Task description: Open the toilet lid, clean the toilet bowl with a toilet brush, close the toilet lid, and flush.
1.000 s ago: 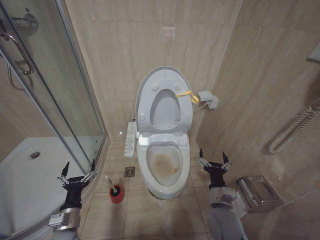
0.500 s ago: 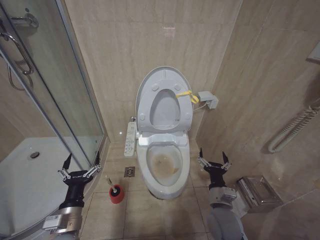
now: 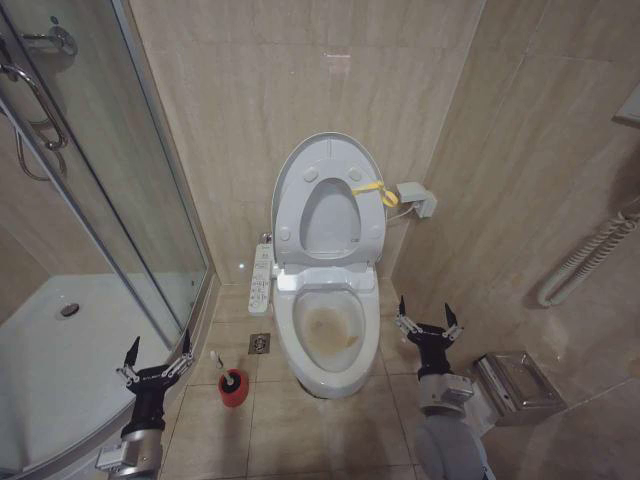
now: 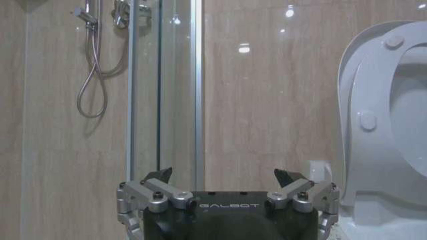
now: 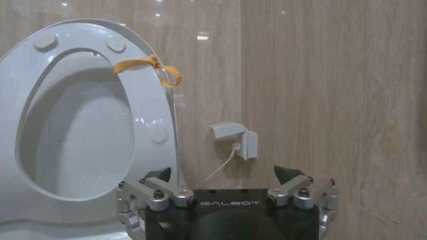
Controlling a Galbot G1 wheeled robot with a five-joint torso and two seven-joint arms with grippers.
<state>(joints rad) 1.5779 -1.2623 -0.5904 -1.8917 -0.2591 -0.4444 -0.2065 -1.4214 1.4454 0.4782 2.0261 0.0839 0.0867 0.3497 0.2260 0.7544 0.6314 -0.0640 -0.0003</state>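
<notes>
tiled floor (image 3: 300, 430): toilet bowl (image 3: 330, 345), red holder (image 3: 233, 388).

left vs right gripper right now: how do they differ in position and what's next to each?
The left gripper sits beside the shower tray, close to the toilet brush; the right gripper sits on the toilet bowl's other side, near the wall. The left is lower in the head view than the right. Both are open, empty, fingers pointing forward.

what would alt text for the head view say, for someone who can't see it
A toilet stands against a beige tiled wall with its toilet lid and seat raised, showing the stained toilet bowl. The left claw is open low beside the glass shower, near the toilet brush in its red holder on the floor. The right claw is open by the bowl's other side.
</notes>
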